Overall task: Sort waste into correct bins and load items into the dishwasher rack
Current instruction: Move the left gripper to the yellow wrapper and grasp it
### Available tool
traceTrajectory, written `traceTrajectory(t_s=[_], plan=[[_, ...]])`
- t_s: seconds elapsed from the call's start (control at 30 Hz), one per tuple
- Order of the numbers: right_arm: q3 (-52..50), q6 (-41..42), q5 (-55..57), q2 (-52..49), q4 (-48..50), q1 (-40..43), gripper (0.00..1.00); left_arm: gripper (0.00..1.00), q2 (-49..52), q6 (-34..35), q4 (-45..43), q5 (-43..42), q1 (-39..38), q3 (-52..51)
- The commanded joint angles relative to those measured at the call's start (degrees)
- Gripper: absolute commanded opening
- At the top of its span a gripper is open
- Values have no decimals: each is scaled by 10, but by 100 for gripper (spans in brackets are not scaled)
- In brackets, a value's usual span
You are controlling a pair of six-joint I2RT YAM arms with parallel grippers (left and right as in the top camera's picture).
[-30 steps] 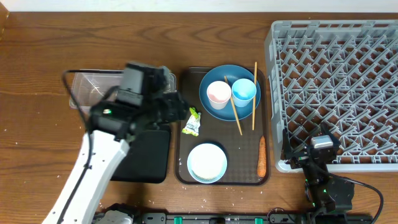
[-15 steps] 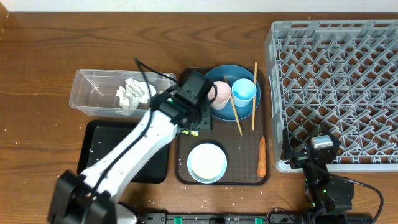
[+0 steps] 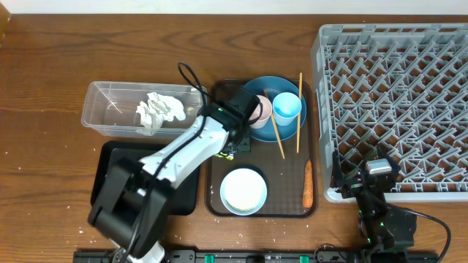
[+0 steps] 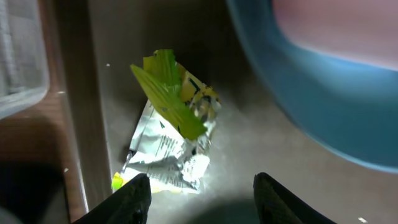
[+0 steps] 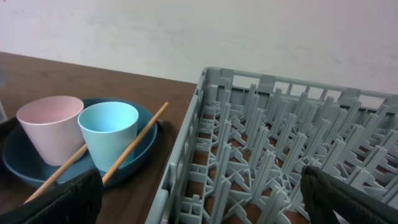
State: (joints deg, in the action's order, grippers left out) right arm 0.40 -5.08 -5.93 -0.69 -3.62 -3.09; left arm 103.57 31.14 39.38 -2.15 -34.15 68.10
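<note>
On brown tray (image 3: 285,191), green-and-white wrapper (image 4: 174,124), print unreadable

The wrapper (image 4: 171,124) is green and white (with yellow flecks near its fold). There is a dark-blue plate (image 3: 289,131), a pale pink cup (image 5: 50,127), a light-blue cup (image 5: 111,134), an orange carrot (image 3: 308,183), a grey lattice rack (image 3: 395,95) and a brown wood-grain counter (image 3: 146,51).

Counted on the tabletop (image 3: 44,73) are: one dishwasher rack (image 3: 395,95); one brown tray (image 3: 289,183); two bins, being one clear tub (image 3: 102,120) and one black tray (image 3: 106,157); one dark-blue plate (image 3: 274,84); one light-blue bowl (image 3: 243,191); two cups, being one pale pink cup (image 3: 261,108) and one light-blue cup (image 3: 286,106); two chopsticks (image 3: 299,109) (image 3: 278,137); one carrot (image 3: 308,183); one crumpled napkin (image 3: 159,112); one green-and-white wrapper (image 4: 171,134).
</note>
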Motion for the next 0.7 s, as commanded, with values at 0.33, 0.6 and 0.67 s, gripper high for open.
traceTrajectory(t_s=[0.33, 0.6, 0.67], plan=[[-1, -3, 0, 3, -2, -3, 99, 54, 89, 3, -46, 14, 0, -5], [-1, -3, 0, 3, -2, -3, 99, 25, 84, 2, -40, 14, 1, -5], [-1, -3, -1, 3, -2, -3, 99, 19, 74, 2, -38, 16, 2, -5]])
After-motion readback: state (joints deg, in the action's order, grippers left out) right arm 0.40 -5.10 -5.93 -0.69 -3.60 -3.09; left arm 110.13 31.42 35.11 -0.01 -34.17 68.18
